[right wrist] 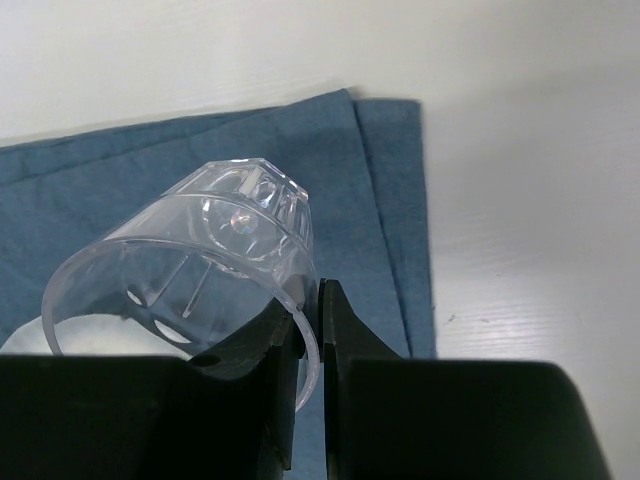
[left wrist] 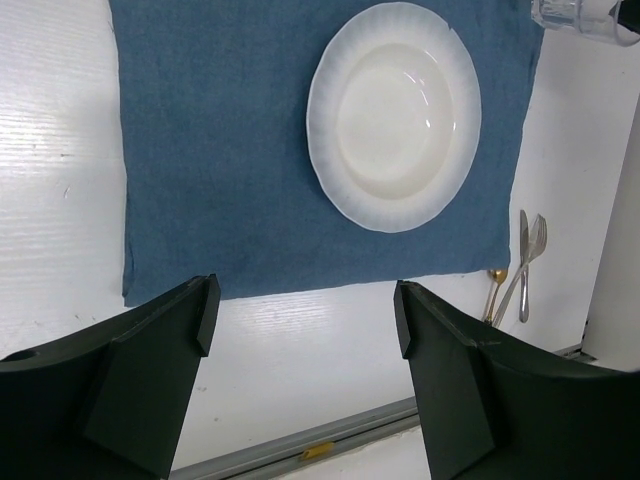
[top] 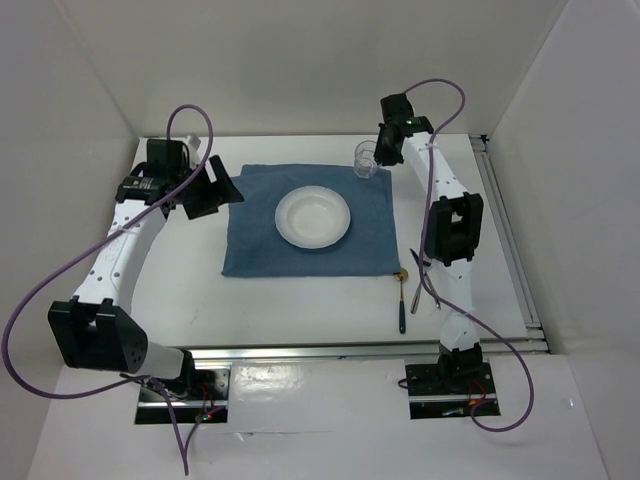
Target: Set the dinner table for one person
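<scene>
A white plate [top: 313, 216] [left wrist: 393, 115] lies in the middle of a blue cloth placemat [top: 250, 245] [left wrist: 220, 150] on the white dinner table [top: 300, 310]. A clear glass [top: 366, 158] [right wrist: 200, 250] sits tilted over the placemat's far right corner. My right gripper [top: 380, 148] [right wrist: 312, 290] is shut on its rim, one finger inside and one outside. My left gripper [top: 222, 190] [left wrist: 305, 300] hovers open over the placemat's left edge, holding nothing.
A gold spoon, a knife and a fork [top: 405, 295] [left wrist: 520, 270] lie together on the table off the placemat's near right corner, beside the right arm. A metal rail [top: 330, 350] [left wrist: 300, 450] runs along the near edge. White walls close in the sides and back.
</scene>
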`<state>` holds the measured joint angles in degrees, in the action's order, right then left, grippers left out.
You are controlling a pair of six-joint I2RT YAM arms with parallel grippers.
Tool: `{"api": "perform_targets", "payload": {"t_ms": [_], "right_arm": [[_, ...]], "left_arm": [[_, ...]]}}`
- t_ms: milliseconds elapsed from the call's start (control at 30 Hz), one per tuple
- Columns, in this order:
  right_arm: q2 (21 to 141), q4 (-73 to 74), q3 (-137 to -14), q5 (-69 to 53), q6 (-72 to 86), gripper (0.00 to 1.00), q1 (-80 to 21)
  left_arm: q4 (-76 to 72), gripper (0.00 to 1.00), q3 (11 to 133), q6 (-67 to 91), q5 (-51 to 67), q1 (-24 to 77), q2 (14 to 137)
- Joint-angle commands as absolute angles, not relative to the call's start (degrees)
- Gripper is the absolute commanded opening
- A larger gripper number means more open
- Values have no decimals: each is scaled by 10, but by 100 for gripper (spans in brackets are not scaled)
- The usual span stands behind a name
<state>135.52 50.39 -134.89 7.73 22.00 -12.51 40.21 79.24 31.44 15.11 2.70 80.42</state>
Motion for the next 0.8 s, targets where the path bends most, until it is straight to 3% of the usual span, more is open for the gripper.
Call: {"api": "perform_targets", "payload": {"t_ms": [0,400,500,533,600,667,767], "right_arm": [[1347,503,-1344,75,212,0,-118],[1360,481,-1283,80,212,3,-118],[1361,481,-1283,80,212,27,-123],[1352,481,-1283,80,212,54,-123],[1334,475,-1291,80,212,73,-128],[1323,475,-1308,80,207,88,-128],[1300,494,-1339,74,201,93,-128]], "left_arm": [[402,88,791,300,158,31,812],[402,88,791,300,152,41,829],[402,88,786,300,147,41,829],[402,88,791,300,147,41,829],[407,88,791,294,142,41,829],[407,89,796,294,142,41,829],[412,89,802,294,136,47,829]]}}
